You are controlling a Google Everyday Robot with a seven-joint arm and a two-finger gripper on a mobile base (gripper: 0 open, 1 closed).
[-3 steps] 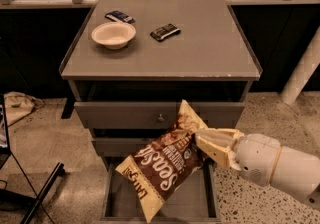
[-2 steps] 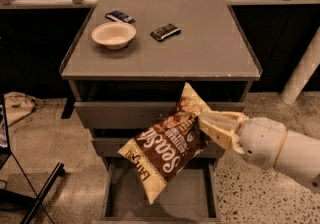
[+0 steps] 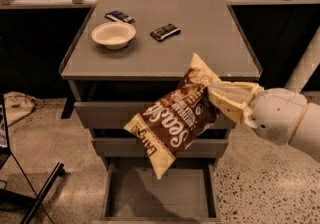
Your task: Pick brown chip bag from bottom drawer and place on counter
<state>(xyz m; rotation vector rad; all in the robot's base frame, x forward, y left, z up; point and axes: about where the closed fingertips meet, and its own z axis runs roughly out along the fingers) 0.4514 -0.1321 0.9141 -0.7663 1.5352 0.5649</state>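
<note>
The brown chip bag (image 3: pixel 175 118) hangs tilted in the air in front of the two upper drawers, its upper cream end level with the counter's front edge. My gripper (image 3: pixel 214 99) comes in from the right and is shut on the bag's upper right part. The bottom drawer (image 3: pixel 160 193) stands pulled open below, and its grey floor shows nothing in it. The counter (image 3: pixel 200 38) is the grey cabinet top just behind and above the bag.
A cream bowl (image 3: pixel 113 34) sits on the counter's left side. Two small dark wrapped bars lie there, one behind the bowl (image 3: pixel 120 16) and one mid-counter (image 3: pixel 165 31). A black stand leg (image 3: pixel 42 193) and a cloth bundle (image 3: pixel 17 105) are on the floor at left.
My gripper has lifted the chip bag from just above the open bottom drawer up to about the counter's front edge.
</note>
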